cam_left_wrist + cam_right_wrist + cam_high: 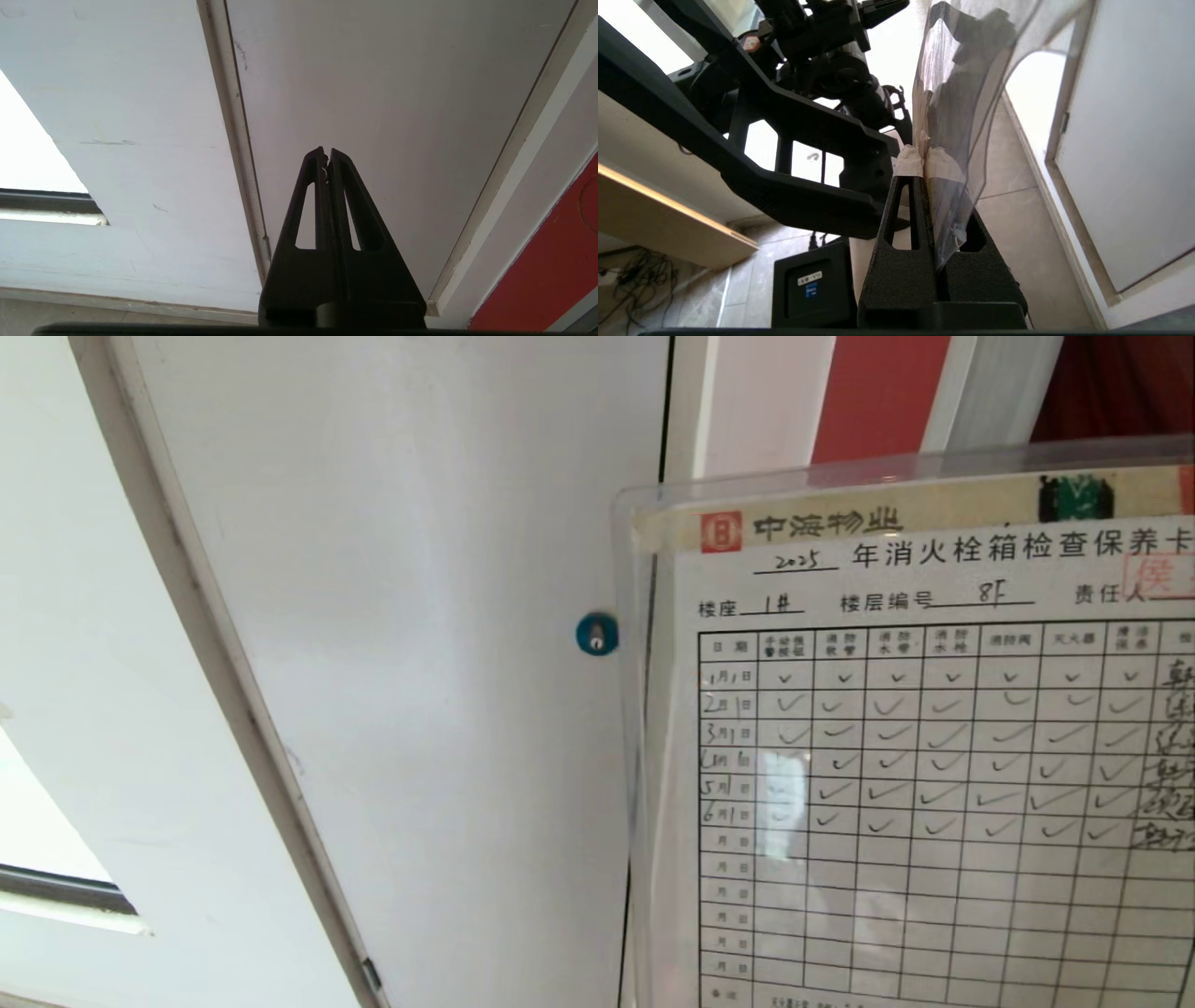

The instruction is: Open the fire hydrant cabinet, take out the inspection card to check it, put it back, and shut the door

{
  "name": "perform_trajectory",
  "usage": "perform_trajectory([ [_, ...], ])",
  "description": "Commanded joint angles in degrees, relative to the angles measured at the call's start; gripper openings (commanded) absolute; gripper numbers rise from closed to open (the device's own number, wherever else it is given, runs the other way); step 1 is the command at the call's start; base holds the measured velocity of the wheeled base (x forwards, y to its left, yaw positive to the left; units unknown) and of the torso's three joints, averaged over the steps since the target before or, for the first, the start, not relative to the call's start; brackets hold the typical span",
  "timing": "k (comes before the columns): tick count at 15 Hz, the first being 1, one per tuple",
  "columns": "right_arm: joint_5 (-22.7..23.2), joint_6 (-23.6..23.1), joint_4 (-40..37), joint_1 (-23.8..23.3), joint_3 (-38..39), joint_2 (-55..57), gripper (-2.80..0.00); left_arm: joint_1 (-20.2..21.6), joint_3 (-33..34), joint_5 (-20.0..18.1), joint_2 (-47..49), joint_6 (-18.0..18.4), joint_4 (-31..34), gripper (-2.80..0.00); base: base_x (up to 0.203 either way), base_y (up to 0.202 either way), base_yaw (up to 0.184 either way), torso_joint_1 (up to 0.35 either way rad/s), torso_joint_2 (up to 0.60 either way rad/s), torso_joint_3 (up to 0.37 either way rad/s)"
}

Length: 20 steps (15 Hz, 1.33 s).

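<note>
Card position is deciding our next move: our right claw (924, 161) is gripping the white printed inspection card (920, 756) in its clear sleeve, upright before the head camera, red cabinet interior (878, 392) lying behind it.

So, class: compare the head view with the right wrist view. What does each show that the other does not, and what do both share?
Only the head view shows the printed face of the inspection card, its ticked rows, and the blue round lock on the white panel. Only the right wrist view shows the right gripper, its taped fingers shut on the card's lower edge, plus the tiled floor. Both show the card in its clear sleeve and the white panel.
</note>
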<state>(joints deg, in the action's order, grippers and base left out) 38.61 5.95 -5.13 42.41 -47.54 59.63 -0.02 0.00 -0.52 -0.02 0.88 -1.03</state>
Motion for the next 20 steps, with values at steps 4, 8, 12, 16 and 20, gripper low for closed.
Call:
perform_trajectory([
  [4, -3.11, 2.73, -0.59, -0.14, 0.07, -4.64, -2.80, 0.01, 0.35, 0.00, -0.06, 0.00, -0.02, -2.80, 0.000, 0.000, 0.000, 0.000, 0.00, 0.000],
  [8, -8.29, 3.46, -3.82, -0.14, -0.53, -8.33, -2.80, 0.00, 0.35, 0.00, -0.06, 0.00, -0.02, -2.80, 0.000, 0.000, 0.000, 0.000, 0.00, 0.000],
  [12, -13.52, 4.56, -10.15, -0.14, -0.96, -15.57, -2.80, 0.01, 0.35, 0.00, -0.06, 0.00, -0.02, -2.80, 0.000, 0.000, 0.000, 0.000, 0.00, 0.000],
  [16, -20.35, 5.13, -18.46, -0.14, -5.55, -18.14, -2.80, 0.02, 0.35, 0.00, -0.06, 0.00, -0.02, -2.80, 0.000, 0.000, 0.000, 0.000, 0.00, 0.000],
  [20, -29.65, 5.08, -27.02, -0.14, -10.51, -19.51, -2.80, -0.05, 0.35, 0.00, -0.06, 0.00, -0.02, -2.80, 0.000, 0.000, 0.000, 0.000, 0.00, 0.000],
])
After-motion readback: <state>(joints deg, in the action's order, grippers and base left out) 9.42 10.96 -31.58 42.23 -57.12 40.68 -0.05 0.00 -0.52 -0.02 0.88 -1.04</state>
